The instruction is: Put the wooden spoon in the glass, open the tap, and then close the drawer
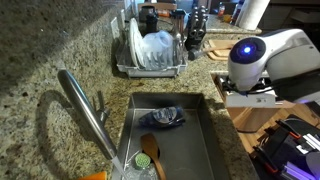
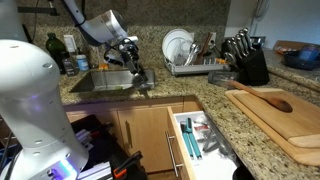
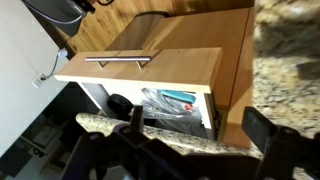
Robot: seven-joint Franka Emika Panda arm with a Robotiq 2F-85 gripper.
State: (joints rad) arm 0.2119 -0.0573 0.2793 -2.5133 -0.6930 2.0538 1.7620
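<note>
The wooden spoon shows at the near end of the steel sink, next to a green utensil. I cannot tell whether a glass holds them. The tap reaches over the sink's left side. The drawer stands open below the counter. In the wrist view its wooden front and steel handle face up, with bagged items inside. My gripper hangs over the counter edge by the sink. Its fingers are wide apart and empty.
A dish rack with plates stands behind the sink, and it also shows in an exterior view. A knife block and a cutting board with a brown utensil sit on the granite counter. A dark object lies in the sink.
</note>
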